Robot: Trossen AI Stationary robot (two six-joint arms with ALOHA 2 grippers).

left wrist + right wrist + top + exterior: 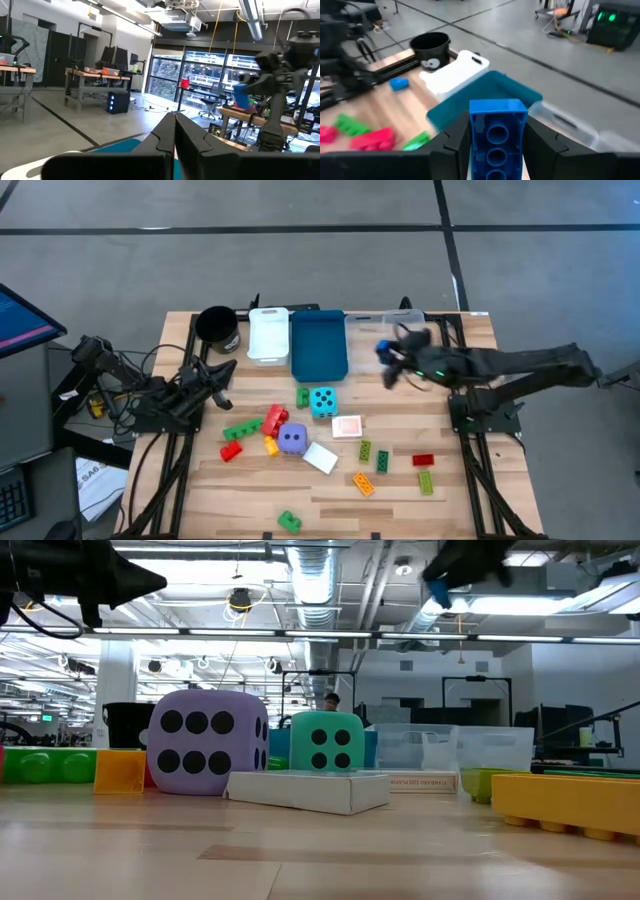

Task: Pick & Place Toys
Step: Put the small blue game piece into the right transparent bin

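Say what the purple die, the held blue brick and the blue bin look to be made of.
Purple die: likely soft foam or vinyl; matte skin, rounded corners.
Blue brick in the right gripper: hard moulded plastic; glossy, crisp edges, round sockets.
Blue bin: probably rigid plastic; smooth, uniform colour, thin walls.

Glossy plastic blue brick (496, 134); planked wooden table (400, 500); purple die (208, 742) looks matt, perhaps soft.

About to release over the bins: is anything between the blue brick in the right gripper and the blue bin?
Nothing visible. The right gripper holds the blue brick in the air near the blue bin, apparently over the clear bin beside it. The blue bin's open top shows no cover, and the left gripper waits away by the black cup.
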